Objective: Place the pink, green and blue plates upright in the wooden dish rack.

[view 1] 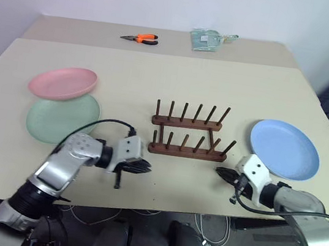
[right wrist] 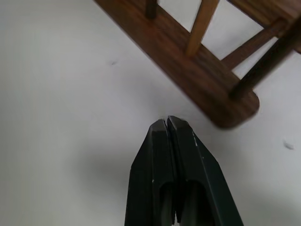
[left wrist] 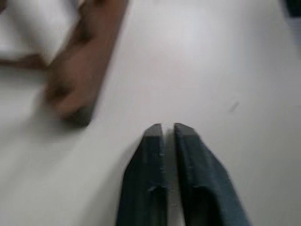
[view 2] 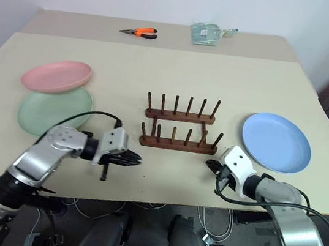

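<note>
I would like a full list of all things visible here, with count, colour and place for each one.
pink plate: 1, salmon pink, table's left, its edge over the green plate
green plate: 1, mint green, left, under the pink one
blue plate: 1, light blue, right
dish rack: 1, dark brown, centre, no plates in it
pliers: 1, orange handles, far side
packet: 1, pale green, far side
table: 1, beige
left gripper: black, shut, holding nothing
right gripper: black, shut, holding nothing

The dish rack stands mid-table. To its left lie two plates — one plate resting on the far edge of the other plate. A third plate lies right of the rack. Pliers and a packet lie far behind.
</note>
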`<act>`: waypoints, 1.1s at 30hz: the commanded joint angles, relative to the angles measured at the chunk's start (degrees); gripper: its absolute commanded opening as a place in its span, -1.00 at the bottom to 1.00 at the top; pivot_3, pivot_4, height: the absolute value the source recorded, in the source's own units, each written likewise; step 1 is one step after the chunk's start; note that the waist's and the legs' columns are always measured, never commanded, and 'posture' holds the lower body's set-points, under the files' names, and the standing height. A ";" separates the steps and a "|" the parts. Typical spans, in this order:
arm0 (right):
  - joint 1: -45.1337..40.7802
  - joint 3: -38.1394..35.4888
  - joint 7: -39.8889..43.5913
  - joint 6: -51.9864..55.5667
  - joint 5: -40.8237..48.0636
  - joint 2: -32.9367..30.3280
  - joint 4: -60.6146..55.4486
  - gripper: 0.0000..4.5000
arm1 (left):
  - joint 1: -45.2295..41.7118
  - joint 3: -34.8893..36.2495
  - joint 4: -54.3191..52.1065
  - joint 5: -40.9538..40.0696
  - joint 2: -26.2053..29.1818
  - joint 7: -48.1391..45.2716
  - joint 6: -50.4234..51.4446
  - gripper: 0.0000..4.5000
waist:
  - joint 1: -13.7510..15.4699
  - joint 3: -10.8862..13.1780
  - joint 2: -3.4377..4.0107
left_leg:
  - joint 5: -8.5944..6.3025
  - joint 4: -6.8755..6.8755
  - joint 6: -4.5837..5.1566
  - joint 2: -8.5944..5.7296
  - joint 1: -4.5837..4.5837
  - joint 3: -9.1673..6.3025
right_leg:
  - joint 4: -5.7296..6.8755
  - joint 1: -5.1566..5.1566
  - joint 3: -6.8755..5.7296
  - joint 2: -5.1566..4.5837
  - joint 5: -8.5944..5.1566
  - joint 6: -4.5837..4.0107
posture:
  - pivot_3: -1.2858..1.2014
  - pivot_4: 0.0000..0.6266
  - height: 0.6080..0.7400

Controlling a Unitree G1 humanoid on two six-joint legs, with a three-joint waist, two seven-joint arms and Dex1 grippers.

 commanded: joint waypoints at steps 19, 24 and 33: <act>-22.98 7.96 -9.62 -7.63 -13.44 10.82 24.48 -1.00 | -9.46 0.90 20.99 11.20 -9.57 27.77 -2.33 -0.85 | -1.13 -0.42 0.06 | 0.01 -0.10 -0.01 0.02 0.39 -0.02 | 0.19 0.18 0.00 0.07 0.10 0.12 | 0.03 -0.52 1.00; -22.88 7.93 -8.68 -7.72 -13.53 10.83 23.84 -1.00 | -9.47 0.43 21.25 11.19 -8.53 26.98 -3.19 -0.85 | -1.27 -0.46 0.12 | 0.01 -0.17 -0.01 0.03 0.46 0.00 | 0.22 0.18 0.02 0.08 0.13 0.16 | 0.03 -0.52 1.00; -19.06 1.09 4.89 0.19 2.80 6.56 3.81 -0.01 | -1.60 20.52 -1.34 -14.73 -7.73 18.84 6.68 0.15 | -1.26 -0.39 0.23 | 0.00 -0.25 0.00 0.08 0.20 -0.02 | 0.22 -0.09 0.04 0.09 0.18 0.10 | 0.03 -0.52 1.00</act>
